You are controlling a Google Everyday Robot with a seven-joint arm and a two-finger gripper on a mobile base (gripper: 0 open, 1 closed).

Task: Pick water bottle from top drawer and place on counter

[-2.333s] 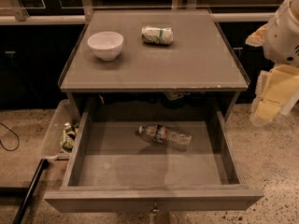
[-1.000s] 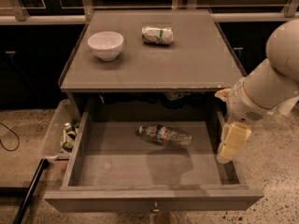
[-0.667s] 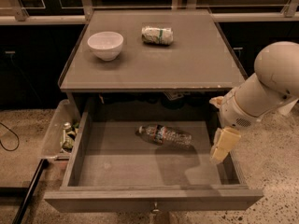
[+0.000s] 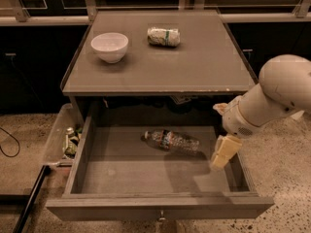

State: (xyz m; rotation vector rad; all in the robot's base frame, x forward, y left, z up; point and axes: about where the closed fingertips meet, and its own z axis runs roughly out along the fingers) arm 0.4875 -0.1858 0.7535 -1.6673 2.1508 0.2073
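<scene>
Lying on its side, the water bottle (image 4: pixel 171 141) sits on the open top drawer (image 4: pixel 126 171) floor, mid-drawer, nearer the far wall. Gripper (image 4: pixel 224 152) hangs over the drawer's right side, right of the bottle and apart from it; it is fully open. Counter (image 4: pixel 194 67) holds a white bowl (image 4: pixel 110 46) and a wrapped packet (image 4: pixel 164 36).

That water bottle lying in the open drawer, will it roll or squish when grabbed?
Likely rolls: the water bottle lies on its round side on the flat floor of the top drawer. Thin ribbed plastic probably flexes. The gripper hangs beside it.
</scene>
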